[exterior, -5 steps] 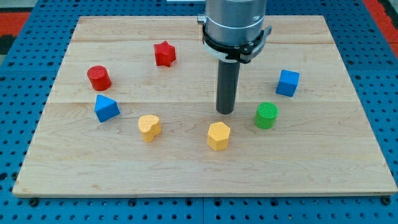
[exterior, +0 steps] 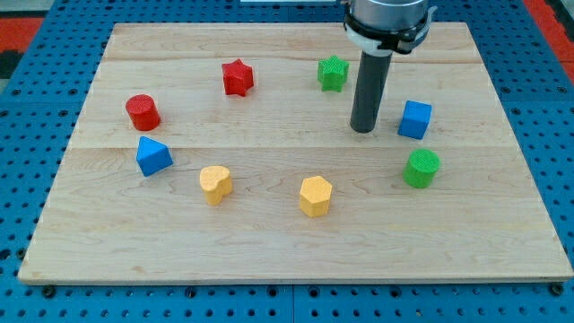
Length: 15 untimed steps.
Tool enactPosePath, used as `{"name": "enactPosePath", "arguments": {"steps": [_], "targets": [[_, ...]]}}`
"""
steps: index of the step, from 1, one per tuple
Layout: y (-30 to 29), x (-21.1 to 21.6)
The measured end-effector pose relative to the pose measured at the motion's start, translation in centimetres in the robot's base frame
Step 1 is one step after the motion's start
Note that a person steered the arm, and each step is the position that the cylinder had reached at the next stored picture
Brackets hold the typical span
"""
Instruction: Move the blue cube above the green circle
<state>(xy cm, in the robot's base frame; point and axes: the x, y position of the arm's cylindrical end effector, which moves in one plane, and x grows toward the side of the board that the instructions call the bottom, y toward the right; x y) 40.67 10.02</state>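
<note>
— Eight blocks on the counter (exterior: 269, 242), by my count. Where does the blue cube (exterior: 415, 119) sit?

— Right side, mid-depth. The green circle (exterior: 421, 168) is just nearer than it and a touch further right; the two are close but apart.

— And my tip (exterior: 362, 129)?

— Down at the counter surface, just left of the blue cube, with a narrow strip of wood showing between them. No contact that I can make out.

— Jaws?

— None on this arm. It ends in a plain dark rod, so there is no wide, narrow or holding to record.

— Other blocks?

— A green star (exterior: 333, 73) far side, left of the rod's shaft. A red star (exterior: 238, 78) further left at about the same depth. A red cylinder (exterior: 143, 112) on the left, and a blue triangular block (exterior: 152, 156) just nearer than it. A yellow heart (exterior: 215, 183) and a yellow hexagon (exterior: 315, 196) along the near side, well apart from each other.

— Anything touching?

— Nothing touching anything; each block stands alone on the wood.
</note>
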Motion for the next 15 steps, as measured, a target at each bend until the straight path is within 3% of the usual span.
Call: {"name": "enactPosePath", "arguments": {"steps": [2, 4, 7, 9, 12, 13, 14, 15], "targets": [[1.0, 1.9], [5.1, -1.0], [-13.3, -4.2], [-8.2, -2.1], [-7.4, -2.1], [-5.2, -4.0], [2.0, -5.0], [2.2, -7.6]]}}
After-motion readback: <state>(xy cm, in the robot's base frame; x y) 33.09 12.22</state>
